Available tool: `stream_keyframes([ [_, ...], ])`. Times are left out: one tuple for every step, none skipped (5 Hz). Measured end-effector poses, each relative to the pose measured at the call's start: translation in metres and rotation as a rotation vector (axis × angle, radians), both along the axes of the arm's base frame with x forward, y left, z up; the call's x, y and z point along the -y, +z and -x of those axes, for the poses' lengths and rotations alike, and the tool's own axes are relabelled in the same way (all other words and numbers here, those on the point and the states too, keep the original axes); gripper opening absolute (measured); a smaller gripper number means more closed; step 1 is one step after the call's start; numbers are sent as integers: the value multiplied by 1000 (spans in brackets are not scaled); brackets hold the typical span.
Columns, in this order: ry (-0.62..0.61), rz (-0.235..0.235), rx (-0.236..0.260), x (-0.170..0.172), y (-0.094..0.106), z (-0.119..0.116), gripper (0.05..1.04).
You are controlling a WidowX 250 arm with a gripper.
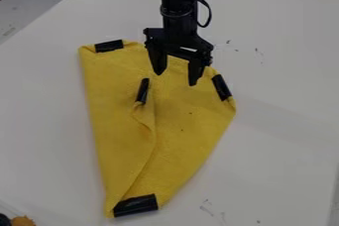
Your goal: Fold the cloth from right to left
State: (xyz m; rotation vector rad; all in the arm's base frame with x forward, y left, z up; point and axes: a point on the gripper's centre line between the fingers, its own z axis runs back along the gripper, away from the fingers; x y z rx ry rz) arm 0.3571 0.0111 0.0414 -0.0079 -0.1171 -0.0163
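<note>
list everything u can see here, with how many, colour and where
cloth: 1, yellow, mid-table, with a flap folded over its left part
tape strips: 4, black, at the cloth's upper left, right and bottom corners, and on the flap's inner tip
table: 1, white, under the cloth
scuff marks: several, dark, on the table right of the arm and near the bottom edge
small object, kind unclear: 1, orange-brown, bottom left corner
robot arm: 1, black, in from the top edge
pincer: 1, black, over the cloth's upper part, fingers apart
</note>
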Motion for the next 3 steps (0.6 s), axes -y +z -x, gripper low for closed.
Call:
stream_keyframes([
  [3,1,-32,0,-11,2,1001],
  [-16,-5,-17,10,-13,-13,1001],
  [-69,0,-1,24,-14,-34,1001],
])
